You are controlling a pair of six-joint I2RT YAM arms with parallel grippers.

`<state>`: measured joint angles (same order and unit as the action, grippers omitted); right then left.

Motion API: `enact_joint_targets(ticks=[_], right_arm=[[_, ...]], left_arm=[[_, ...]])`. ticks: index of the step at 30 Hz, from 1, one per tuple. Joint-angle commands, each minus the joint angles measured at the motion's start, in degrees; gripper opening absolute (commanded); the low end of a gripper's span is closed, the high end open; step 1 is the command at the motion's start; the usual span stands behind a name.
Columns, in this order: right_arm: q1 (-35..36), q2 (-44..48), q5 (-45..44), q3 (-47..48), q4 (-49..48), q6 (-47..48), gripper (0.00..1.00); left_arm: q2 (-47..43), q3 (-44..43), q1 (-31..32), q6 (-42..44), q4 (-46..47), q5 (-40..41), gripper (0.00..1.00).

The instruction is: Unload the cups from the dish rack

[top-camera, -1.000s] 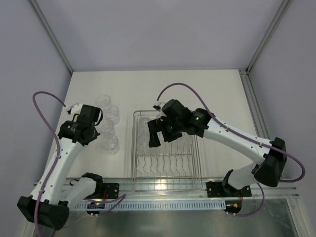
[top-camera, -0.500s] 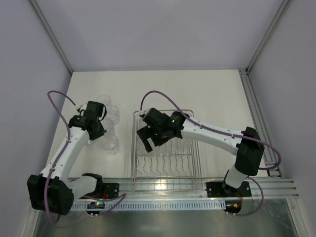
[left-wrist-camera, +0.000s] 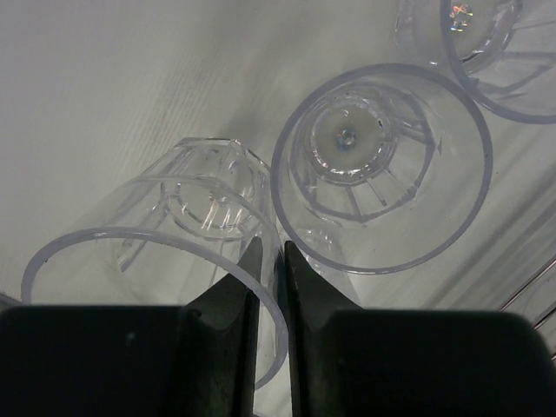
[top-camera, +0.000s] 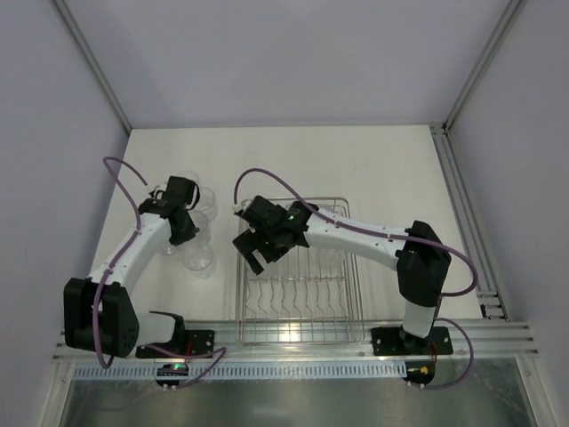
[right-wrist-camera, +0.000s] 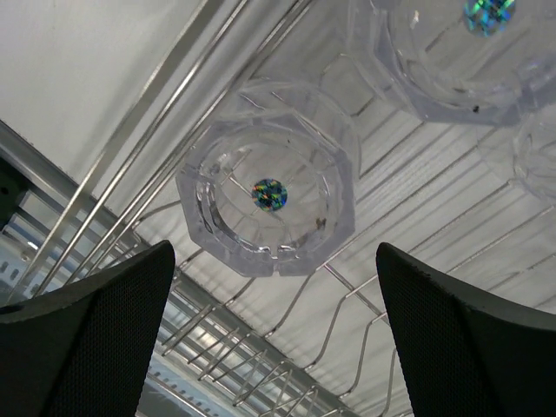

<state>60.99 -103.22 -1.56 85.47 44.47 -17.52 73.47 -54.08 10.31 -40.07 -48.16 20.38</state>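
Observation:
The silver wire dish rack (top-camera: 300, 307) lies mid-table. My right gripper (top-camera: 252, 253) hangs open over its left part. In the right wrist view the open gripper (right-wrist-camera: 274, 261) straddles the air just above an upside-down clear cup (right-wrist-camera: 269, 178) on the rack bars (right-wrist-camera: 395, 326). More cups (right-wrist-camera: 460, 52) lie beyond it. My left gripper (top-camera: 187, 229) is over a cluster of clear cups (top-camera: 201, 259) on the table left of the rack. In the left wrist view the gripper (left-wrist-camera: 269, 256) is shut on the wall of one cup (left-wrist-camera: 148, 252), beside an upright cup (left-wrist-camera: 382, 165).
Other cups stand on the table at the back of the cluster (top-camera: 205, 201) and in the left wrist view's corner (left-wrist-camera: 491, 43). The rack's curved prongs (top-camera: 298, 294) fill its near half. A metal rail (top-camera: 356, 356) runs along the near edge.
The right arm has swung left across the rack to its left side, its gripper open. The left gripper has moved back and right, over the cup cluster.

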Motion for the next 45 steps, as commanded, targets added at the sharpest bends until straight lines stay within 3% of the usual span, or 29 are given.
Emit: enact_joint_targets(ticks=[1, 15, 17, 21, 22, 24, 25, 30, 34, 36, 41, 43, 45], right_arm=[[0.4, -2.0, 3.6, 3.7, -3.7, 2.7, 1.00], [0.3, -9.7, 2.4, 8.0, -4.2, 4.6, 1.00], [0.3, -9.7, 2.5, 7.7, -4.2, 4.2, 0.94], [0.3, -7.6, 2.8, 4.0, -4.3, 2.5, 0.65], [0.4, -7.0, 2.8, 3.1, -4.6, 1.7, 0.50], [0.4, -4.7, 2.4, 0.9, -4.8, 1.1, 0.35], [0.2, -4.0, 2.4, 0.4, -4.7, 0.9, 0.23], [-0.8, 3.7, 3.2, 0.3, -3.5, -2.3, 0.04], [-4.7, 11.3, 8.3, -0.2, -5.1, -6.3, 0.04], [-8.9, 14.4, 15.5, -2.0, -7.5, -9.8, 0.04], [-18.0, 23.2, 31.1, -10.1, -14.2, -17.2, 0.04], [-21.5, 24.9, 35.7, -13.0, -17.7, -21.5, 0.04], [-24.2, 27.3, 43.2, -18.9, -25.5, -26.2, 0.04]], left_arm=[[1.8, 0.2, -0.5, -0.4, 5.4, -0.9, 0.15], [1.2, 0.1, -0.5, -0.9, 4.0, -5.0, 0.53], [-1.3, -0.6, -0.5, -1.1, 1.9, -5.4, 0.61], [-6.8, -2.2, -0.5, -2.2, -2.3, -5.8, 0.70], [-8.2, -2.8, -0.5, -2.6, -3.2, -6.1, 0.71], [-11.6, -4.4, -0.5, -2.8, -5.3, -6.9, 0.73], [-12.7, -5.1, -0.5, -2.9, -5.7, -7.6, 0.74], [-19.4, -8.3, -0.5, -3.3, -4.6, -18.5, 0.77], [-23.6, -6.8, -0.5, -5.6, 0.5, -34.1, 0.79], [-24.7, -5.2, -0.4, -7.5, 4.0, -42.8, 0.79], [-29.3, 1.3, -0.4, -10.1, 14.3, -50.8, 0.79], [-30.7, 3.8, -0.4, -12.9, 20.1, -57.7, 0.78], [-32.2, 6.6, -0.5, -14.3, 27.4, -60.6, 0.78]])
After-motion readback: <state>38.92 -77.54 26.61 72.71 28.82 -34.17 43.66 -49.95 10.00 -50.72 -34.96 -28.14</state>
